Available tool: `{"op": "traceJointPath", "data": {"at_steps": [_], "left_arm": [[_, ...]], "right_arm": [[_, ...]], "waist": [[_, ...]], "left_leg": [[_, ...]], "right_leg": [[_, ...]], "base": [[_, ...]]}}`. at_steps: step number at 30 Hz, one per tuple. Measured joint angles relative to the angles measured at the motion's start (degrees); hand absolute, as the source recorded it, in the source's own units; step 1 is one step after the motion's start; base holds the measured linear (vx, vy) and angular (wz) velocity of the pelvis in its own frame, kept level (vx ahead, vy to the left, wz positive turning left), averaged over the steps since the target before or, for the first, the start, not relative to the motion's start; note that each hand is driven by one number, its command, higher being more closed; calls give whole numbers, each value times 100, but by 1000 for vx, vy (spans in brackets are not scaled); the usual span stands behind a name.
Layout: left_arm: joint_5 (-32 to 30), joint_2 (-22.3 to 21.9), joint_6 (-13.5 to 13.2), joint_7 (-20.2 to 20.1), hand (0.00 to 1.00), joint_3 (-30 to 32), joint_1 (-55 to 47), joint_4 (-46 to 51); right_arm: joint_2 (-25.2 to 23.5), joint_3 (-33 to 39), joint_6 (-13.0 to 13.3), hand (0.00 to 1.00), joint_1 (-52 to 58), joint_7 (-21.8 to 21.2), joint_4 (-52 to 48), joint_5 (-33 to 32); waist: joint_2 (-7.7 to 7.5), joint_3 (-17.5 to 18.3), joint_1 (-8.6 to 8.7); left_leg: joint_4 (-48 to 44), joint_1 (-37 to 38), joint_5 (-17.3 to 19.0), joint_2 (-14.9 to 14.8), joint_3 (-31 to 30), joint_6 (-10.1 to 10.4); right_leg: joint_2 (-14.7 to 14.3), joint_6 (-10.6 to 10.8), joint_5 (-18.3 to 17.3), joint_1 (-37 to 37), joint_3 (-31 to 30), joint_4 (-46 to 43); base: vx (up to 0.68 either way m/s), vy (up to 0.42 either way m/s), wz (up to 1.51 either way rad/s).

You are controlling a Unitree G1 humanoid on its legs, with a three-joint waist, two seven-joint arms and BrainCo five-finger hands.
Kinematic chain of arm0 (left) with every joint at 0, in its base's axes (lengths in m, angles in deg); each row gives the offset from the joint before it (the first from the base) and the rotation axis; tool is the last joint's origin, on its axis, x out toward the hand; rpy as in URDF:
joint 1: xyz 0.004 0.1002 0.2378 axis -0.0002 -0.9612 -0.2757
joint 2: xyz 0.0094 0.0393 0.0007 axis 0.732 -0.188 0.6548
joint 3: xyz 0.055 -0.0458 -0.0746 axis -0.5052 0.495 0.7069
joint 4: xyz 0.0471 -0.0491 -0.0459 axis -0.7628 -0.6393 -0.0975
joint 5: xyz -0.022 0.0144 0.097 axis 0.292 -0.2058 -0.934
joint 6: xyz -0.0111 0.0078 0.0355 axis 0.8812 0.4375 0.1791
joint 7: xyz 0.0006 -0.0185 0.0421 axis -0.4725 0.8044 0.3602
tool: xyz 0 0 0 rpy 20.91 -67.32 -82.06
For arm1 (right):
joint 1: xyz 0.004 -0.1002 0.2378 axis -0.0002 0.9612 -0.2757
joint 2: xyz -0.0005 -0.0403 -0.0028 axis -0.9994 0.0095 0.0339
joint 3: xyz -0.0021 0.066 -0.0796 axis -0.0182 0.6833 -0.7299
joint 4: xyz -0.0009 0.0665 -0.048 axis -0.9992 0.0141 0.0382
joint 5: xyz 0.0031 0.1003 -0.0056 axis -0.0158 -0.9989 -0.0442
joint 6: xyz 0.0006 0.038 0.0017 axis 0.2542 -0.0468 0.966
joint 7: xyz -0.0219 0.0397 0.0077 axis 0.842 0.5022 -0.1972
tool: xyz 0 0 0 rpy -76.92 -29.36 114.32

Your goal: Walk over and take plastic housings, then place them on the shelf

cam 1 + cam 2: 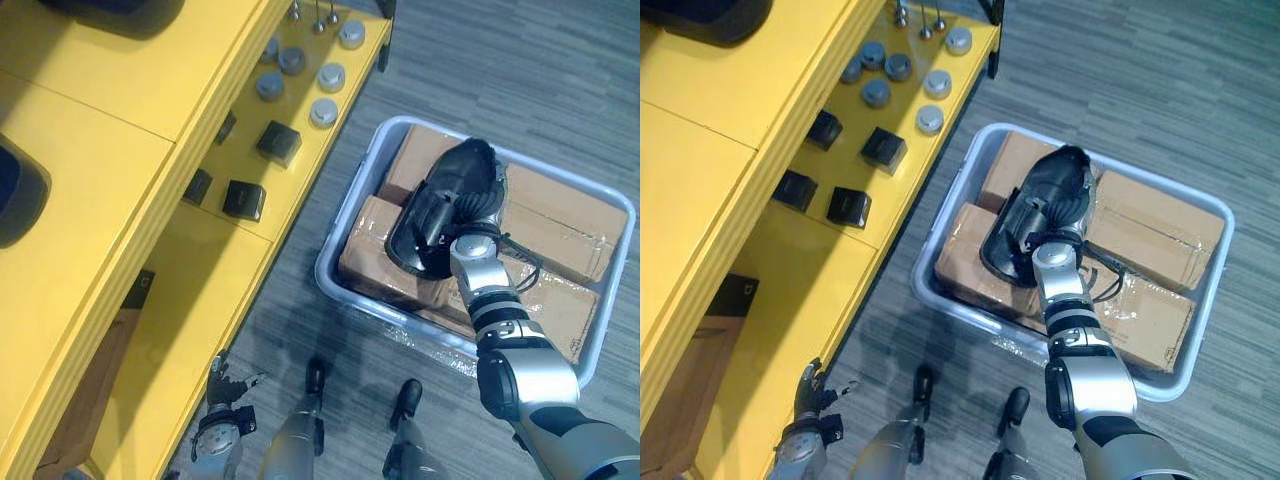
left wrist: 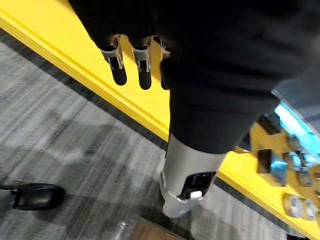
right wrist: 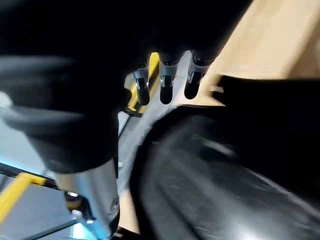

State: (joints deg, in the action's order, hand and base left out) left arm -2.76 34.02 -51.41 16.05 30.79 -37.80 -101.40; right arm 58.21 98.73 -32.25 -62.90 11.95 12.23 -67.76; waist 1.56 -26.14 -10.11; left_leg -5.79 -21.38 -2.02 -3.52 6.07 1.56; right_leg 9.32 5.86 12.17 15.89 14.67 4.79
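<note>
Black plastic housing (image 1: 415,235): one large glossy shell, lying tilted on top of the cardboard boxes inside the bin, on the floor to the right of the shelf.
Right hand (image 3: 166,82): seen in the right wrist view just above the housing; the fingers (image 3: 194,80) are stretched out in a row, released, with the thumb held apart and nothing clasped. In the eye views the dark hand is hard to separate from the dark shell.
Left hand (image 1: 225,402): held low at the near left beside the shelf, fingers (image 2: 119,70) loose and released, nothing carried.
Cardboard boxes (image 1: 560,215): four can be made out, packed side by side.
Bin (image 1: 943,215): one, pale grey, standing on the grey carpet (image 1: 520,60).
Shelf (image 1: 200,300): yellow, running along the left.
Small black blocks (image 1: 883,150): four, set apart on the lower board.
Grey discs (image 1: 930,120): seven are counted in the right eye view, beyond the blocks; six are counted in the left eye view.
Metal pins (image 1: 318,25): three, upright at the far end.
Left wrist view: the shelf's yellow edge is shown from above, with some discs and blocks seen past the hand.
</note>
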Motion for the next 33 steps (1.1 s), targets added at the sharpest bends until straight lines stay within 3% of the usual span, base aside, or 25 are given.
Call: {"op": "traceJointPath", "data": {"at_steps": [6,11,12,19,26,31,33], "left_arm": [[77,-50,-11,126,0,-179,121,-152],[127,-59,-68,134,0,-375,196,-350],[177,-60,-69,134,0,-448,195,-390],[188,-67,-62,134,0,-549,197,-578],[293,-82,-52,134,0,-559,195,-499],[541,-186,-39,150,0,-474,113,834],[528,-205,-39,217,0,-416,-13,2030]], "right_arm": [[-76,229,-251,0,23,423,61,298],[69,208,-186,0,-225,629,698,433],[133,208,-185,100,-295,627,774,394],[457,83,-159,100,-397,592,978,151],[574,-149,-126,100,-396,236,1392,-139],[683,-436,-256,100,-195,-134,1372,-72],[736,-596,-359,100,5,-255,999,70]], "waist": [[-4,-87,32],[-21,-101,55],[-21,-101,58],[-27,-104,112],[-31,-106,177],[-40,-111,175],[-47,-115,231]], "left_leg": [[6,-234,-69,5,7,2],[47,-308,-116,10,10,3],[72,-323,-131,13,4,6],[314,-352,-301,26,-3,11],[352,-286,-349,4,12,4],[352,-146,-350,-2,7,5],[353,-62,-350,-1,8,6]], "right_leg": [[-12,0,0,245,-33,-1],[-13,0,0,338,-128,-2],[-13,0,0,360,-131,-3],[-20,5,2,496,-147,-13],[-42,11,6,463,-154,-11],[-45,11,6,319,-153,-8],[-42,11,6,233,-153,-7]], "base": [[0,0,0],[2,6,0],[15,31,2],[38,34,1],[66,41,-2],[55,49,0],[51,59,0]]}}
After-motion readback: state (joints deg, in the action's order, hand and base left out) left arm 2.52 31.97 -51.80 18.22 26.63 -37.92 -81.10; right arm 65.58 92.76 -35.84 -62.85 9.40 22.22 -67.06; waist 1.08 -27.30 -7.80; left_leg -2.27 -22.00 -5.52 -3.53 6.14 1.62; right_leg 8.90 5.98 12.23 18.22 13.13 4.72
